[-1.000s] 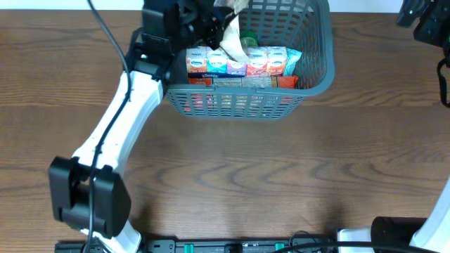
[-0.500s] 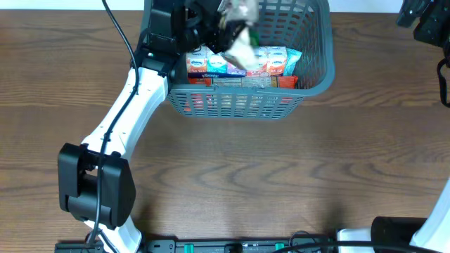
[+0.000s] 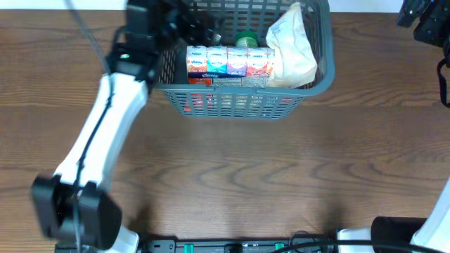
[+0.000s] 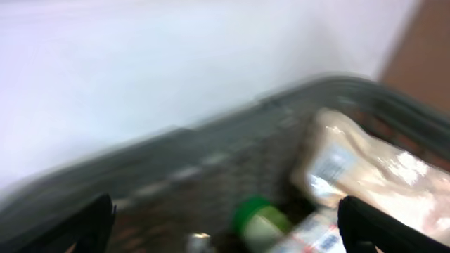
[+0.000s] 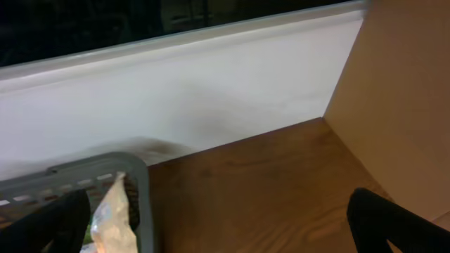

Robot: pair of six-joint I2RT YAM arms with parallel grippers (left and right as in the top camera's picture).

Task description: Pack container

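Observation:
The container (image 3: 239,105), a dark grey mesh basket, stands at the back middle of the table. Inside it are a row of tissue packs (image 3: 228,62), a green-capped bottle (image 3: 246,39) and a cream plastic bag (image 3: 290,49) leaning at the right end. My left gripper (image 3: 202,29) hangs open and empty over the basket's left rim. The blurred left wrist view shows its dark fingertips (image 4: 91,225) wide apart, with the bottle (image 4: 256,221) and the bag (image 4: 373,176) below them. My right gripper (image 5: 218,228) is open and empty over bare table, right of the basket's corner (image 5: 137,183).
The right arm (image 3: 425,21) sits at the far right back corner. A white wall (image 5: 211,84) runs behind the table. Red packages (image 3: 204,98) show through the basket's front mesh. Brown wooden tabletop (image 3: 246,176) spreads in front of the basket.
My left gripper opened and let go of the cream bag, which dropped into the basket's right end. The left arm has swung left, back toward the rim. The right arm has not moved.

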